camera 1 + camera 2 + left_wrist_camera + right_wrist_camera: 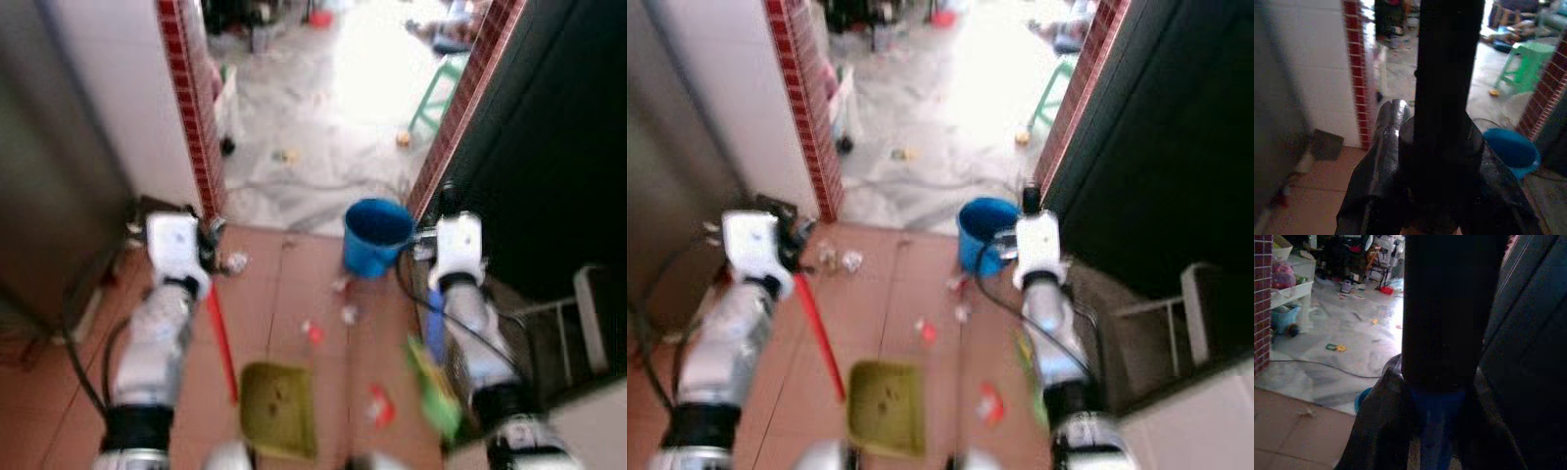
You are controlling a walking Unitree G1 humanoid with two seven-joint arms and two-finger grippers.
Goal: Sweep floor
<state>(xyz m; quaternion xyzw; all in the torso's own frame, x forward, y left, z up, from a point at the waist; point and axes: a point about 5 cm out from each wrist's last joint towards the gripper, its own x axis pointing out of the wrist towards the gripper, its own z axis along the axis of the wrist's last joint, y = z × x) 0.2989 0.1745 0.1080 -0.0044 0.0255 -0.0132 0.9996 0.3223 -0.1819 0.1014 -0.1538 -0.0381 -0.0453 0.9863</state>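
Observation:
My left gripper point(209, 241) is shut on a red handle point(221, 341) that runs down to a yellow-green dustpan point(279, 407) resting on the terracotta tiles in front of me. In the left wrist view the dark pole stands between the black fingers point(1378, 166). My right gripper point(442, 204) is shut on a blue broom handle point(435, 335) with a green broom head point(437, 390) low at the right. Scraps of red and white litter point(314, 331) lie on the tiles between the two tools, with another red piece point(381, 404) nearer me.
A blue bucket point(377, 236) stands at the doorway threshold. Red brick pillars point(195, 117) frame the opening onto a grey littered floor with a green stool point(437, 90) and a cable. A dark door point(549, 147) is at the right, a grey cabinet point(44, 176) at the left.

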